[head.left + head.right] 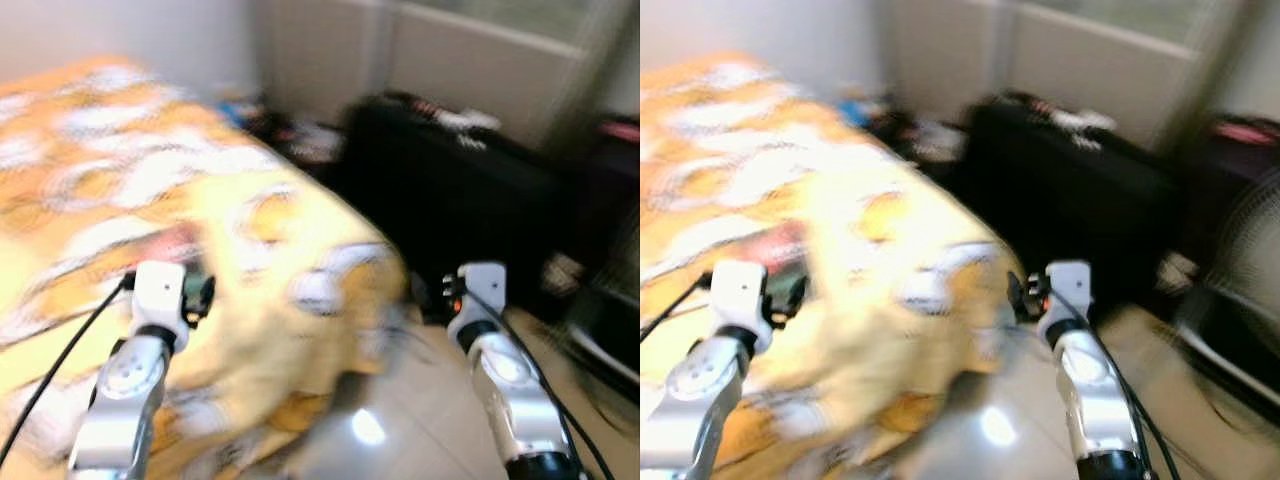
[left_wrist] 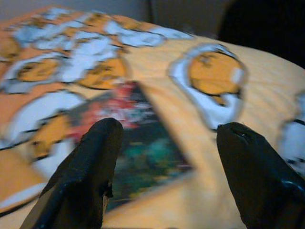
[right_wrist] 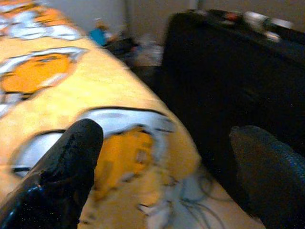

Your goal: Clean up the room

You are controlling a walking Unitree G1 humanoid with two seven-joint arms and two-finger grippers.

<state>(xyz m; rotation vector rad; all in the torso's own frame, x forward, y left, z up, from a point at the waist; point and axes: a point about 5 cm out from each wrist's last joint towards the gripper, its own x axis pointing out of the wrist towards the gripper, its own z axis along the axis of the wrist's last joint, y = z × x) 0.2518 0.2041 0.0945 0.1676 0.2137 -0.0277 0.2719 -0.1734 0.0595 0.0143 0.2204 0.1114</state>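
The head views are blurred. A bed with a yellow and orange patterned cover (image 1: 250, 200) takes up the left half of the scene. On it lies a flat colourful book or packet (image 2: 143, 143), red and green, also seen as a reddish patch (image 1: 165, 245). My left gripper (image 2: 169, 131) is open well above the cover, with its black fingers (image 2: 95, 162) to either side of that flat item and not touching it. My right gripper (image 3: 167, 131) is open near the bed's corner, over the floor's edge, and holds nothing.
A low black piece of furniture (image 1: 450, 190) with small things on top stands right of the bed. Clutter (image 1: 290, 135) lies on the floor by the back wall. A fan (image 1: 1240, 270) stands at the right. Cables (image 3: 190, 191) lie on the glossy floor (image 1: 400, 420).
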